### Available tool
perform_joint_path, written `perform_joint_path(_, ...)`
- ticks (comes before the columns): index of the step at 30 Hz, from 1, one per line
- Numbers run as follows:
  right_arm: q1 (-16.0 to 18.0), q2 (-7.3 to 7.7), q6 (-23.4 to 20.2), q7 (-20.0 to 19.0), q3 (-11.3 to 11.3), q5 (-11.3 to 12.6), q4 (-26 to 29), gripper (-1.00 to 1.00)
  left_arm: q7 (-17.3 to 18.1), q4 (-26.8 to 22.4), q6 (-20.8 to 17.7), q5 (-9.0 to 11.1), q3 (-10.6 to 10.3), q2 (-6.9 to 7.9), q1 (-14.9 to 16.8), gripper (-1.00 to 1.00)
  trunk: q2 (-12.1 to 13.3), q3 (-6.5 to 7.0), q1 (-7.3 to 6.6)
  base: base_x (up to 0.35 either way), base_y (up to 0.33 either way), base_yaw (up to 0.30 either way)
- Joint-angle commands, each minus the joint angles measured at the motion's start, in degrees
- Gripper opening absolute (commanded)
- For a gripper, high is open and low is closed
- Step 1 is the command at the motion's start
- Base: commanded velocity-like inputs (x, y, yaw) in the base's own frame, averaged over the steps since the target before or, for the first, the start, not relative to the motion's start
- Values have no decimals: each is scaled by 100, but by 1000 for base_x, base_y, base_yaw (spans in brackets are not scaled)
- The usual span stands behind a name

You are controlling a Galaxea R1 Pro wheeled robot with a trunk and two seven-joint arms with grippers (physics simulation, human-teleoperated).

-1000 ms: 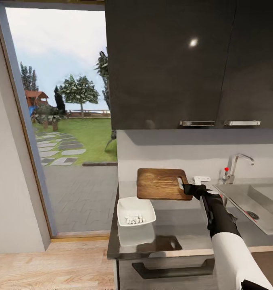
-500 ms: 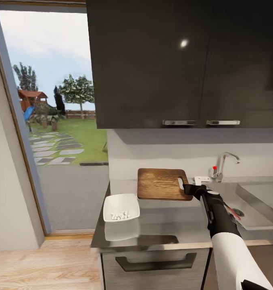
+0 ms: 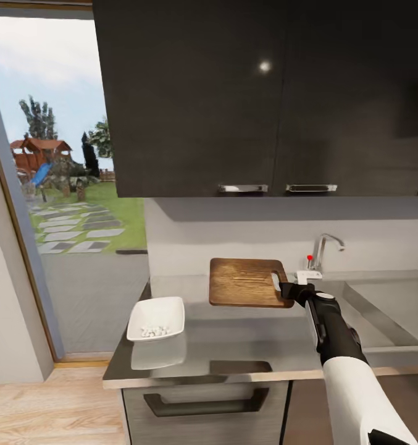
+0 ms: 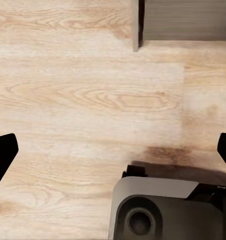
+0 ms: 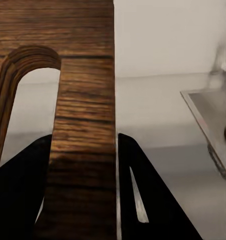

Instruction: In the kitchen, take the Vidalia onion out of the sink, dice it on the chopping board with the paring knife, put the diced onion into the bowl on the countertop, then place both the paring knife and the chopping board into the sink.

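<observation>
Right gripper (image 3: pixel 287 289) closed on the chopping board (image 3: pixel 246 282), one finger in the oblong handle slot and the other outside the end edge, with the end strip between them. Board held in the air, roughly level, above the grey countertop (image 3: pixel 246 346) and just in front of the wall. Sink (image 3: pixel 388 309) to the right of the board, with chrome tap (image 3: pixel 325 247) and small red knob (image 3: pixel 309 258) behind it. White bowl (image 3: pixel 156 318) near the left end of the countertop, well apart from the board, with diced onion (image 3: pixel 153 332) inside as small white cubes. Left gripper (image 4: pixel 113 155) wide open, holding nothing, above the light wooden floor (image 4: pixel 87 100).
</observation>
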State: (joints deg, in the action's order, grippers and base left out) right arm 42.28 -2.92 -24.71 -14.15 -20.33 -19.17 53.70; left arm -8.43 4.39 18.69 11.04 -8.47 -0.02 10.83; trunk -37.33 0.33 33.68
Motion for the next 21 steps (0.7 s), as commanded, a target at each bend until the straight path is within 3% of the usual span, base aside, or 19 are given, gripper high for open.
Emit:
perform_joint_path(1, 3, -7, -12, -53, -27, -43, 9, -100, -5, 24, 38, 48, -50, -4, 11, 100, -3, -1, 1, 0, -321, 0)
perform_joint_path(21, 2, -15, 7, -52, -15, -35, -121, -100, -6, 25, 38, 48, -50, 2, 8, 100, -3, -1, 1, 0, -320, 0)
